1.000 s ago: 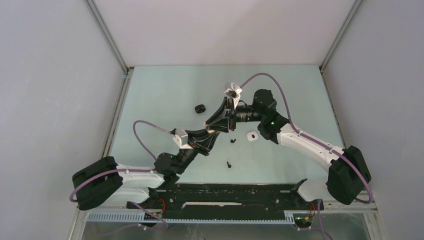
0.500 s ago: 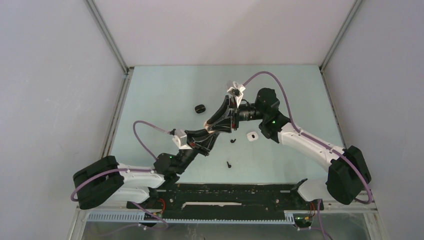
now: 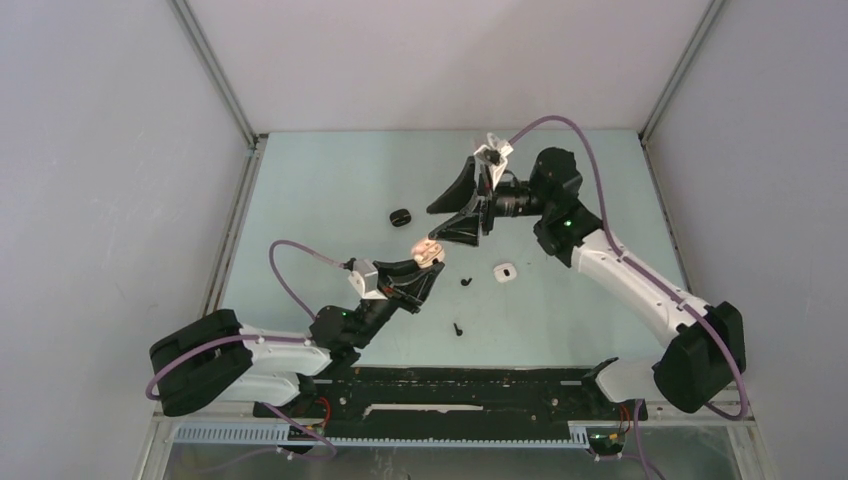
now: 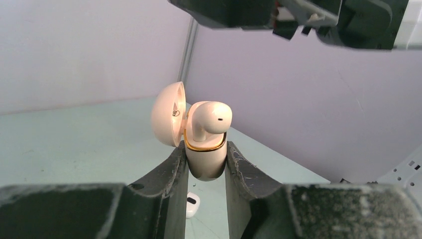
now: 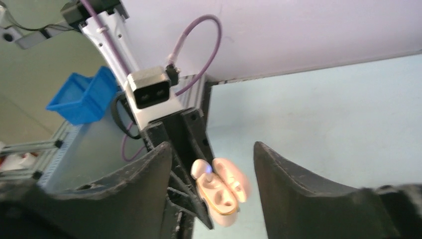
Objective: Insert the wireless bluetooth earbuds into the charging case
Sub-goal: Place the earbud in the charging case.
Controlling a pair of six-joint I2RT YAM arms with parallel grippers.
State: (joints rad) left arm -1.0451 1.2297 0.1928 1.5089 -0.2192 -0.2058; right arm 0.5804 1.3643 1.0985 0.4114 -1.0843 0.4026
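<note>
L gripper (image 4: 205, 152) clamps open-lidded charging case (image 4: 205, 168), one pale earbud (image 4: 211, 118) standing in it, head above rim; R gripper (image 5: 211, 154) wide, empty, nearby; risk: bud likely part-seated, could tip out if case tilts or R finger knocks it.
</note>
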